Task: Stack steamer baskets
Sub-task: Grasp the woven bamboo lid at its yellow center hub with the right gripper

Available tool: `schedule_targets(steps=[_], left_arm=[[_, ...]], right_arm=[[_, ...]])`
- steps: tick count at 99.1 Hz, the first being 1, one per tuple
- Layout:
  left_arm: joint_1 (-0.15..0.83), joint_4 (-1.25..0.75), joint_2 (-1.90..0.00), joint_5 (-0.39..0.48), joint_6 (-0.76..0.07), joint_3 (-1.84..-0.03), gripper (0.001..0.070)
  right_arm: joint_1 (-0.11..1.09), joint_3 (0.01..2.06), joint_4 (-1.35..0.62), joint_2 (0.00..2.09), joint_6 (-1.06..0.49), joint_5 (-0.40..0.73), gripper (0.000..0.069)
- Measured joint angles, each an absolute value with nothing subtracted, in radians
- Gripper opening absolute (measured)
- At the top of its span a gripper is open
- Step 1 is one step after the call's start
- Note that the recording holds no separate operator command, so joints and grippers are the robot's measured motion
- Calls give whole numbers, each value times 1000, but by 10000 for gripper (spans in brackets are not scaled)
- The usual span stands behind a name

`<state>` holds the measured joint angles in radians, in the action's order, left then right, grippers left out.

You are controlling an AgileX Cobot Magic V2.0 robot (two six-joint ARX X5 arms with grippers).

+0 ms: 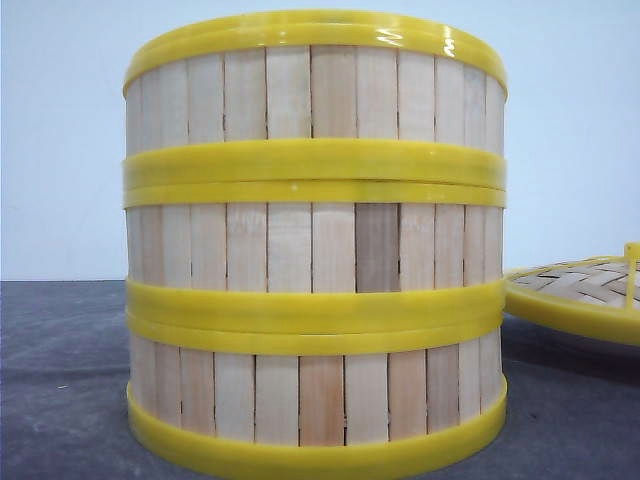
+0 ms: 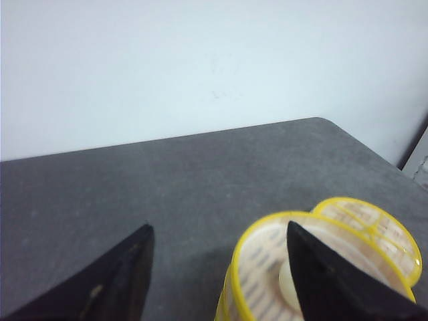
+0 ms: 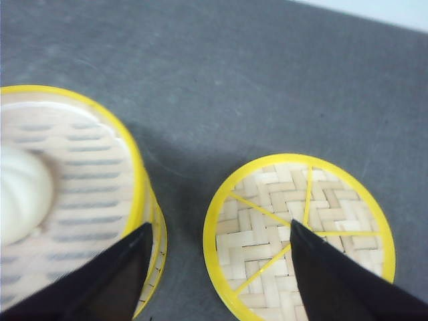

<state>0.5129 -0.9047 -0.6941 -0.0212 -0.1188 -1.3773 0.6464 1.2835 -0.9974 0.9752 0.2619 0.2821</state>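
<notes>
Three steamer baskets (image 1: 315, 245) stacked on the grey tabletop (image 1: 60, 380), a pale bun (image 3: 20, 194) in the top one. Woven lid (image 1: 580, 295) at their three o'clock. Left end effector (image 2: 217, 267) and right end effector (image 3: 217, 261) hover above, both wide and empty.

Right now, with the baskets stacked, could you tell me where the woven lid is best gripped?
Probably by the thin yellow handle strip arching across the woven lid, from straight above. The lid lies flat on the table, so its rim gives little purchase. The right gripper hangs open over its edge.
</notes>
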Motion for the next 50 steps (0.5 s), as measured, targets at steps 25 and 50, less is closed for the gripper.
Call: schedule_targets(steps=[25,50], left_arm=[[513,-1009,-595,-20,-120,-1377,378],[513,-1058,-492,-20,-124,-1336,378]], right_arm=[[415,1284,-1026,1156,215,155,400],[250,1257,-1012,1277,182,60,354]])
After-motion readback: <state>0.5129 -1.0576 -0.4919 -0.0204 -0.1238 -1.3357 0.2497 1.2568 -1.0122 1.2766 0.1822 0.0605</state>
